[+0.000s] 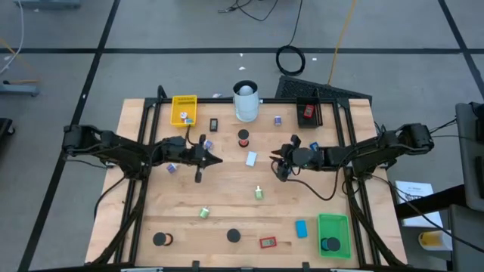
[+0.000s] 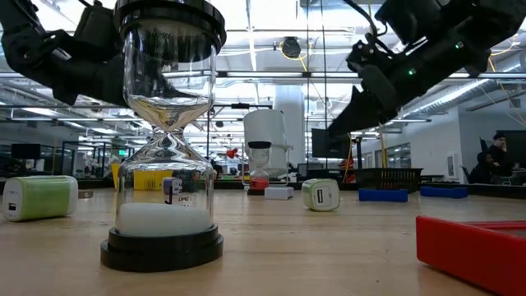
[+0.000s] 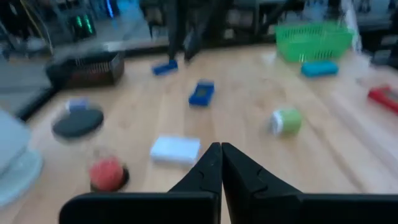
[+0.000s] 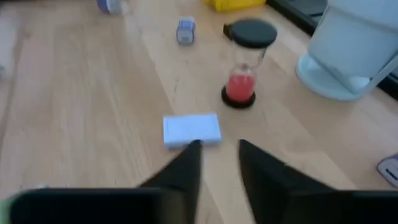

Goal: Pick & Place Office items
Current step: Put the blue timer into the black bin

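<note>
Wooden table — white block just beyond right hand, fingers slightly apart, empty.

Small office items are scattered flat on the tabletop: a white block mid-table, a red-sand hourglass upright near it, green pieces lower down, black-capped hourglasses, a blue block, a red frame.

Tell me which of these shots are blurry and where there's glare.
Left wrist view: motion-smeared throughout, the green basket and red-sand hourglass soft. Right wrist view: mildly soft. Low view: near hourglass sharp, bright ceiling lights glaring behind it. High view: evenly lit, no glare.
</note>
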### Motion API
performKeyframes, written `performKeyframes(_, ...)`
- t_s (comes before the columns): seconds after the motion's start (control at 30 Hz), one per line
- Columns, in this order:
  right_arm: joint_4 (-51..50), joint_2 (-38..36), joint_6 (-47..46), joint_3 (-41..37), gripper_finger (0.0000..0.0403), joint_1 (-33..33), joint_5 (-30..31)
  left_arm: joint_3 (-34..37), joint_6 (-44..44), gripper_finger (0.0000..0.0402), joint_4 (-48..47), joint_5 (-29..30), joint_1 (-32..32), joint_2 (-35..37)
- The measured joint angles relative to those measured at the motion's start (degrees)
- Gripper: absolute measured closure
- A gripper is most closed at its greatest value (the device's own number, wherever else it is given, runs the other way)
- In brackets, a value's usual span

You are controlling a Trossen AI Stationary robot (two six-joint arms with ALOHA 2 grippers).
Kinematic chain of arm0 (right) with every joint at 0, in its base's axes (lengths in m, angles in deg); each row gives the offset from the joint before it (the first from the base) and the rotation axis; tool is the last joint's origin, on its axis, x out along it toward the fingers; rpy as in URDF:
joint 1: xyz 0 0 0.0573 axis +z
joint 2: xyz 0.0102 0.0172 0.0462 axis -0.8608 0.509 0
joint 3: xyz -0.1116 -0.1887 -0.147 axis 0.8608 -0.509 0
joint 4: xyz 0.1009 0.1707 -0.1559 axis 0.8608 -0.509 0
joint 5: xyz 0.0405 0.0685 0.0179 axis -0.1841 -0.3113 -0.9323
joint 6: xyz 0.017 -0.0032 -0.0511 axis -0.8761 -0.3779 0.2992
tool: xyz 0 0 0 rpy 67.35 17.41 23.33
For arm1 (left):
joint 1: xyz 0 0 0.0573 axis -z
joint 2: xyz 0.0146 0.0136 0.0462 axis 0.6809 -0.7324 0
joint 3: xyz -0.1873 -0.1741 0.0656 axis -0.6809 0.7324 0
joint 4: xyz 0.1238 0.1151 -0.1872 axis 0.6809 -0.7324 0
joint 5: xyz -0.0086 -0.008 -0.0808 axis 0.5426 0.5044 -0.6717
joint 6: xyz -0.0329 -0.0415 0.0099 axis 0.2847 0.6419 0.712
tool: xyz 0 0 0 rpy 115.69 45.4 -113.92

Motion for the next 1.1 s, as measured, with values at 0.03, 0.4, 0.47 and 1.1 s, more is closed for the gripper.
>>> performKeyframes(0.03,-0.61,0.00,0.00,-0.01,0.0363,0.00,0.00,-0.04,0.80,0.0398,0.27,0.24,0.37,0.06)
performKeyframes(0.4,6.06,-0.31,5.69,0.36,0.0387,0.50,-1.94,0.09,1.13,0.0393,1.47,-0.03,1.39,-0.65)
performKeyframes(0.47,9.36,-0.31,8.28,0.38,0.0387,0.21,-7.74,0.09,0.97,0.0387,1.44,-0.01,1.39,-1.14)
performKeyframes(1.1,13.43,0.17,6.25,0.40,0.0401,-1.54,-6.40,0.15,1.02,0.0398,0.28,0.00,1.36,-1.46)
